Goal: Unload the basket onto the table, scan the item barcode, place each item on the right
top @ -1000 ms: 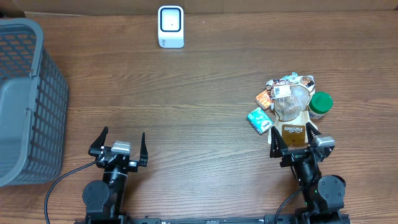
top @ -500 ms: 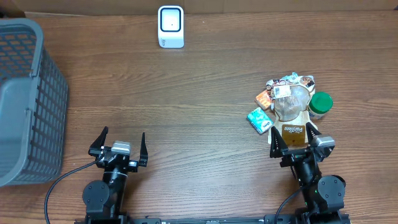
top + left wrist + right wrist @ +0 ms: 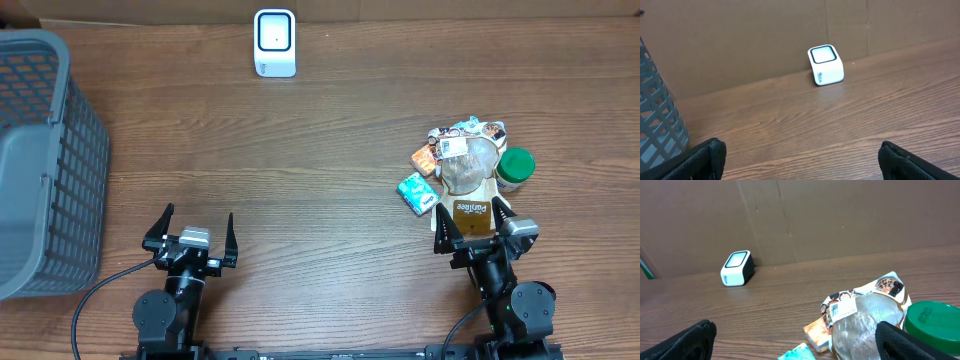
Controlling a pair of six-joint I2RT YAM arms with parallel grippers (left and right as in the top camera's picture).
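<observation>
I judged nothing done yet: my left claw (image 3: 197, 222) and right claw (image 3: 470, 222) stood wide open, empty. The heap of items (image 3: 465, 160) lay on the tabletop (image 3: 330, 180) just ahead of the right claw, well apart from the scanner (image 3: 275, 42).

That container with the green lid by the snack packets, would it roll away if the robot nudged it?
Probably not while upright: the green-lidded container seems to stand lid up on its base. Its round shape suggests it would roll if knocked over. It appears to sit against the clear package, so a push may well shift that pile too.
</observation>
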